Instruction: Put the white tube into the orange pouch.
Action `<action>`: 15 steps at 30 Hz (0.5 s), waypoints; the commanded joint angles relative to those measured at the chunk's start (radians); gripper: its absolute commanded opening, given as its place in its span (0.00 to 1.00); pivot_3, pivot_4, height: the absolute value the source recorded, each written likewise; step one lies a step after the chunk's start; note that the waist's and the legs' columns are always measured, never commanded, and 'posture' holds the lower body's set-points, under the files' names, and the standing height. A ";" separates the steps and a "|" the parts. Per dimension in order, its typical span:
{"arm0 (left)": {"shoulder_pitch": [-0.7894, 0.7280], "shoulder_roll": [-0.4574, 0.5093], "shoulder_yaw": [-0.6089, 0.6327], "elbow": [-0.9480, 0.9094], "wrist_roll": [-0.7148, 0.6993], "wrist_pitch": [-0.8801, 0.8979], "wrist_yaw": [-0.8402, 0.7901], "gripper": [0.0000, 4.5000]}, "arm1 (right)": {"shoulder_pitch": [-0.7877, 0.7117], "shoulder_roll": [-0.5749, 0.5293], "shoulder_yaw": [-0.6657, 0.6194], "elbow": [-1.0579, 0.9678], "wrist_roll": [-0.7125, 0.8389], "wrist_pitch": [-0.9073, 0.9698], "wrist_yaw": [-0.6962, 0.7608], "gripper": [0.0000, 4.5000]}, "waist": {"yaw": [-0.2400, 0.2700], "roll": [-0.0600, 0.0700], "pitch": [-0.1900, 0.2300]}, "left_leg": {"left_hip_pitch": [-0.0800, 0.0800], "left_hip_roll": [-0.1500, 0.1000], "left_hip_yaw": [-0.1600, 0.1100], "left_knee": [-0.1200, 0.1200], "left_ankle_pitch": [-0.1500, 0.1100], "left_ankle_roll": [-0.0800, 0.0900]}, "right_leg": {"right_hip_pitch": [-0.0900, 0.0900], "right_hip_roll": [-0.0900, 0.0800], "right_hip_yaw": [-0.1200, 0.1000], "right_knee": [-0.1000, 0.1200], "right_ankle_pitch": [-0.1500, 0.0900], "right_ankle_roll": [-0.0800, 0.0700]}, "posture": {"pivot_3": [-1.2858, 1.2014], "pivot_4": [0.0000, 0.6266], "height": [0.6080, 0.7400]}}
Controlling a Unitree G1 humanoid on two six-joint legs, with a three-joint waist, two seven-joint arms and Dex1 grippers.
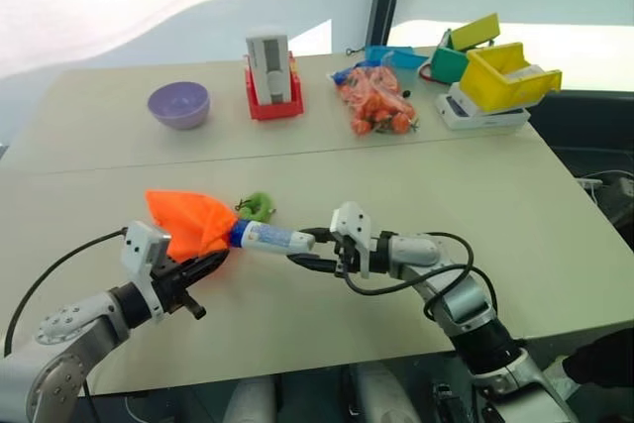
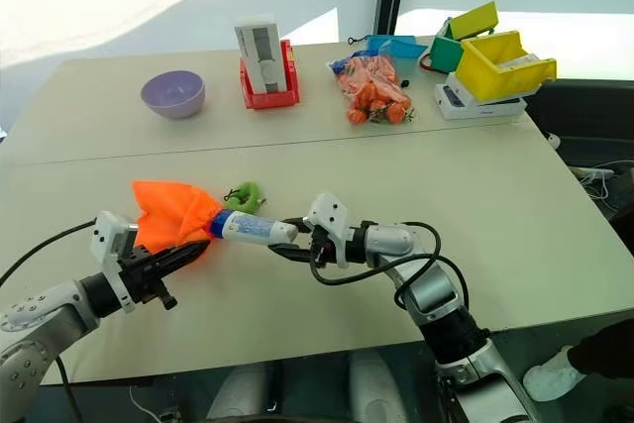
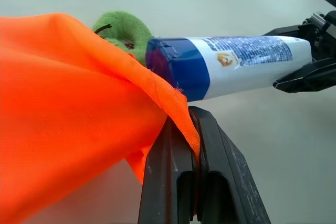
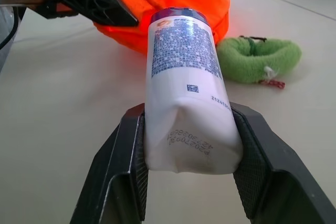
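Observation:
The orange pouch (image 1: 188,221) is held bunched over the table at the near left, its green ring (image 1: 257,206) beside it. My left gripper (image 1: 206,267) is shut on the pouch's near edge, the fabric pinched between its fingers (image 3: 173,171). The white tube (image 1: 269,237) with a blue cap and blue print is held level just over the table, cap end touching the pouch's edge. My right gripper (image 1: 300,247) is shut on the tube's flat tail end (image 4: 191,140), pointing left toward the pouch. The pouch's mouth does not show.
Along the far half of the table (image 1: 515,205) stand a purple bowl (image 1: 179,104), a white-grey box in a red base (image 1: 270,74), a clear bag of tomatoes (image 1: 376,101), and yellow, green and blue bins (image 1: 500,76). The table's right edge is close to the right arm.

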 commanded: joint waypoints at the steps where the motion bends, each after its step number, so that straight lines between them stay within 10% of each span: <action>1: -0.008 0.009 -0.008 -0.050 -0.003 -0.010 0.003 0.00 | -0.034 0.030 0.023 -0.008 0.003 -0.017 0.006 0.40 | 0.001 0.000 0.000 | 0.000 0.000 0.000 0.000 0.000 0.000 | 0.000 0.000 0.000 0.000 0.000 0.000 | 0.52 0.24 1.00; 15: 0.004 0.014 -0.053 -0.066 0.030 -0.027 0.000 0.00 | -0.083 0.034 0.065 0.029 -0.029 -0.029 0.037 0.40 | 0.000 0.000 0.000 | 0.000 -0.001 0.000 0.000 0.000 0.000 | 0.000 0.000 0.000 0.000 0.000 0.000 | 0.52 0.24 1.00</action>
